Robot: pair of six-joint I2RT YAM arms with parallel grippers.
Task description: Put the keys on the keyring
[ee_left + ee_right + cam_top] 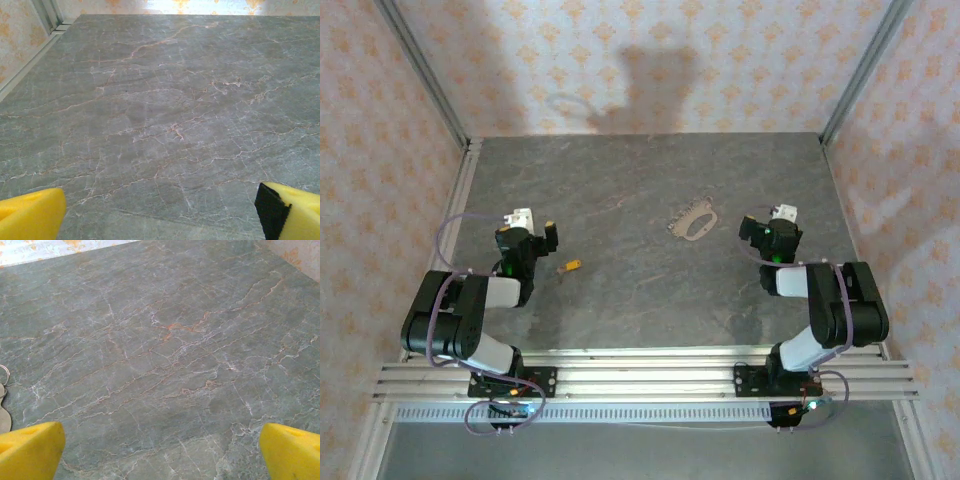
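A tiny key [569, 266] with a yellow-orange head lies flat on the grey stone table, just right of my left gripper [535, 228]. The keyring [695, 222], a thin brownish loop with small dull pieces, lies further back near the middle, left of my right gripper [766, 224]. In the left wrist view my left gripper [160, 212] is open, with bare table between its yellow fingertips [30, 215]. In the right wrist view my right gripper [160, 450] is also open over bare table. A small metal ring and a dull piece of the keyring [4, 412] show at the left edge.
The marbled table [640, 300] is boxed in by patterned walls at the back and both sides, with metal corner posts [425, 75]. An aluminium rail [640, 375] carrying both arm bases runs along the near edge. Purple cables [445, 235] loop beside the arms.
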